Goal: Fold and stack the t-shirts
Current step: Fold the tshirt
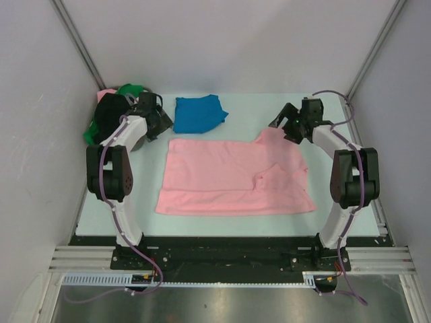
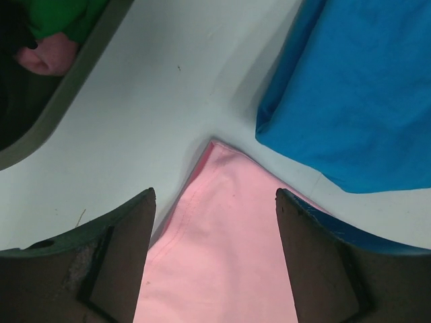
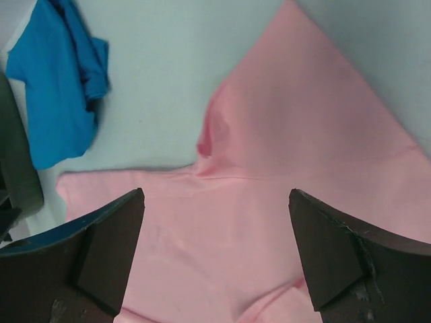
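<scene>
Pink t-shirt: we see it spread flat across the middle of the counter. Its long edges run left to right, and there is a small raised wrinkle on its right half.
Pink far-left corner: in the left wrist view it comes to a point on bare counter, between the two fingers of the left hand.
Left hand: its fingers are spread wide over that corner and pinch nothing.
Pink far-right corner: it rises to a peak just below the right hand.
Right hand: its fingers are spread wide above the cloth and grip nothing. In the right wrist view a crease runs across the cloth between them.
Blue t-shirt: it lies folded just beyond the pink far edge, with a narrow strip of counter between the two.
Basket: it sits at the far left corner, its grey rim near the left hand.
Green t-shirt and black t-shirt: both are heaped in the basket, and the green one spills over the left rim.
Open room: we find bare counter beyond the pink t-shirt on the far right, and a thin band along the near edge.
Tight spots: the left side, between basket, blue t-shirt and pink corner; walls stand close on both sides.
</scene>
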`<action>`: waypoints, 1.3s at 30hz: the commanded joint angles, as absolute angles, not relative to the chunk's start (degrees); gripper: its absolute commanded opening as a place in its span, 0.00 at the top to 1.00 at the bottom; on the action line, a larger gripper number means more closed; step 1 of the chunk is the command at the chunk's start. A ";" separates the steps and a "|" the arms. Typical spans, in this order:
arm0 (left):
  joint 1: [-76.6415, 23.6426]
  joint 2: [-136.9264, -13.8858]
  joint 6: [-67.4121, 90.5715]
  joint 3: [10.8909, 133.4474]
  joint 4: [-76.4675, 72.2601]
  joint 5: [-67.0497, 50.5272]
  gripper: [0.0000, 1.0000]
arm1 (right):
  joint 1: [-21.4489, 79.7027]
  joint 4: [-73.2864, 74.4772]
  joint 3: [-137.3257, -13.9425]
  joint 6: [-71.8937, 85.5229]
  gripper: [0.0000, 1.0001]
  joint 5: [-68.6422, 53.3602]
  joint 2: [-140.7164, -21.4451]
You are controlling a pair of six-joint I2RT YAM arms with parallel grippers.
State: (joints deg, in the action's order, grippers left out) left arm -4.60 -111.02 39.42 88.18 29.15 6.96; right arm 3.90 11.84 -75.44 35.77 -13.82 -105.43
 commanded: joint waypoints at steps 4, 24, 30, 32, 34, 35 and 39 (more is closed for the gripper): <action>-4.92 -112.15 38.14 89.48 28.74 7.56 0.24 | 9.05 7.21 -83.14 39.37 0.07 -20.83 -114.16; -2.81 -110.83 37.53 85.87 26.10 6.59 0.23 | 17.05 -1.91 -95.71 42.89 0.07 -21.44 -124.72; -2.64 -109.08 37.00 84.29 25.66 6.77 0.23 | 16.35 -10.37 -88.62 43.51 0.06 -23.47 -116.47; -2.55 -108.81 36.91 83.94 25.58 6.86 0.23 | 15.74 -8.01 -87.46 41.93 0.05 -22.59 -112.86; -2.55 -108.46 37.00 83.41 25.31 6.77 0.23 | 15.29 -1.28 -87.27 40.09 0.05 -19.45 -111.28; -2.55 -108.37 37.00 83.32 25.31 6.68 0.23 | 14.77 1.47 -87.10 39.82 0.04 -18.73 -110.49; -2.55 -108.72 37.18 83.06 25.14 6.50 0.23 | 12.31 4.48 -83.85 40.08 0.04 -17.40 -110.30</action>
